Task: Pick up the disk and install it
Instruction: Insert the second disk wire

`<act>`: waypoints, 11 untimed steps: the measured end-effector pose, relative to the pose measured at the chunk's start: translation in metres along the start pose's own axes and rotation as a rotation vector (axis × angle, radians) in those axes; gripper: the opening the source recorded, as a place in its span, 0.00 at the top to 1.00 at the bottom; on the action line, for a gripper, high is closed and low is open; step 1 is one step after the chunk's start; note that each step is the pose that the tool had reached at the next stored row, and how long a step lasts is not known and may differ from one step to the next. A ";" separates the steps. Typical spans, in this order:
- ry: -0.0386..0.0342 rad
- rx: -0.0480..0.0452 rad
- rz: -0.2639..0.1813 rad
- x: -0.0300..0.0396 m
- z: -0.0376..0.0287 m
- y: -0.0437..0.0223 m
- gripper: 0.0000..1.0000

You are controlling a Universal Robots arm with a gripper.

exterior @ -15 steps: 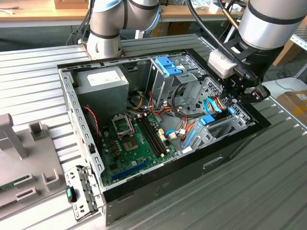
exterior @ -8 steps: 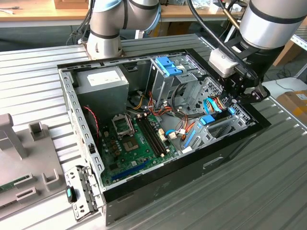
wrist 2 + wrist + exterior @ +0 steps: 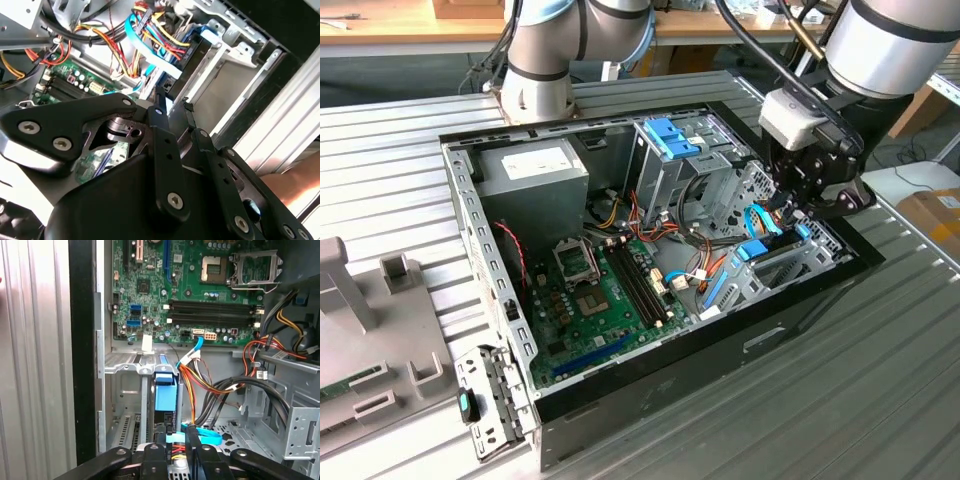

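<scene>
Install step, by the look of it, with pickup done. Disk [image 3: 165,390] lying in the drive bay [image 3: 122,390] at the case [image 3: 720,370] corner on the exterior view's right, blue end tab facing the motherboard [image 3: 200,285], rails running along the bay's slots. Hard to tell whether fully seated. Gripper [image 3: 178,437] low over the disk's near end, narrowed to a slim gap, nothing plainly clamped between. Same narrow stance in the second wrist view [image 3: 173,102], tips just beside a flat blue cable [image 3: 202,435] and a bundle of coloured wires [image 3: 205,382]. Case resting open on the slatted desk [image 3: 860,400]. Judged need for any further seating: a straight push along the rails, kept clear of the wires, no tilt.
</scene>
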State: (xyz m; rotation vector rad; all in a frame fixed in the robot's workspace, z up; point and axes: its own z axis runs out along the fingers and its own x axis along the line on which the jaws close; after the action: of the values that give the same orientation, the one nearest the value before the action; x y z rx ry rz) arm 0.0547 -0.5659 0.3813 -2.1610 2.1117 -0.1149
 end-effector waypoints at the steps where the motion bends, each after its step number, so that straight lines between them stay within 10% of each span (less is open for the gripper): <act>1: 0.0002 -0.0103 0.002 -0.0005 0.0001 -0.0005 0.71; 11: -0.0013 -0.0803 0.014 -0.0012 0.0007 -0.0049 0.71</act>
State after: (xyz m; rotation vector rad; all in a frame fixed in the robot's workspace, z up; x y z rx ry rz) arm 0.0596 -0.5646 0.3813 -2.1885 2.1666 -0.0278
